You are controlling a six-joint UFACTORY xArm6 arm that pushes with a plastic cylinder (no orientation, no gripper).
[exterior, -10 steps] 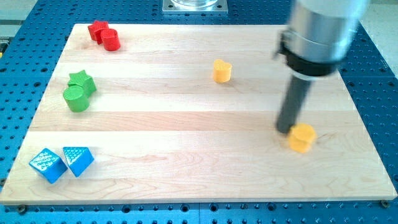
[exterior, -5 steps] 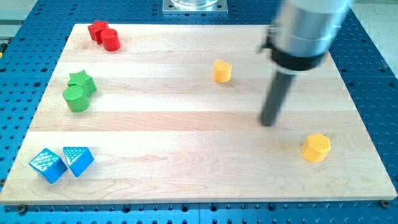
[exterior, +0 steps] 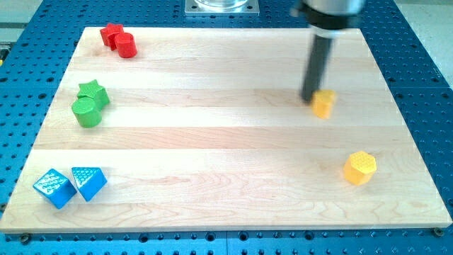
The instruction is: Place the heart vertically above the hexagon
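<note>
A yellow heart block (exterior: 324,103) lies on the wooden board (exterior: 212,156) at the view's right, upper half. A yellow hexagon block (exterior: 360,168) lies lower right, below and a little right of the heart. My tip (exterior: 308,98) touches the heart's upper left side. The dark rod rises from it to the view's top.
A red star (exterior: 110,33) and a red cylinder (exterior: 127,45) sit at the top left. A green star (exterior: 93,91) and a green cylinder (exterior: 86,112) sit at the left. Two blue blocks (exterior: 54,187) (exterior: 88,182) sit at the bottom left.
The hexagon was pushed a little right and down and left there. The tip then went up the view, and the heart has moved from the board's upper middle to the right.
</note>
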